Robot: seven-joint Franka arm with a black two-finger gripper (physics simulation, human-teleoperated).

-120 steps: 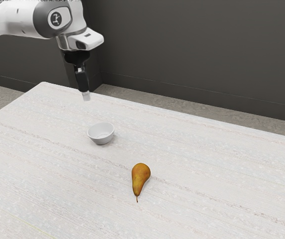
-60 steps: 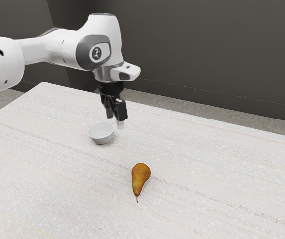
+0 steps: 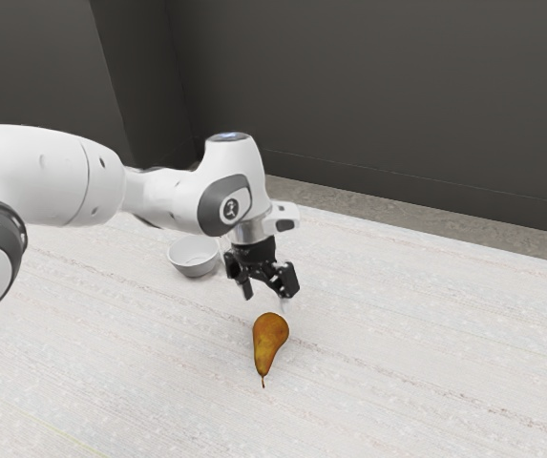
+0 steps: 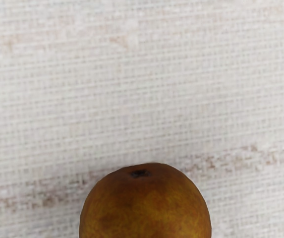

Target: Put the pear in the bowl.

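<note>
The pear (image 3: 270, 339) lies on its side on the table (image 3: 416, 382), outside the bowl (image 3: 193, 270) and well apart from it; the gripper (image 3: 265, 293) has its fingers spread, with nothing pinched between them, and it hangs above the thick end of the pear. The first danger, I think, is a descent which is not well centred; one finger could then land on the round skin and push the fruit, or make it roll away. If the closing happens too near to the thick end, the curved surface could slip out from the grip; also the narrow neck (this part would be the lighter one, I suppose) could hang down and swing during the lift. Later, a low carrying path could knock the bowl's rim, and a long pear laid across it could tip out again.

In the wrist view the pear is cut by the lower edge, so its neck and stem are missing there; the dark spot (image 4: 140, 173) of its blunt end is clear. The height of the fingertips over the fruit is difficult to judge.
</note>
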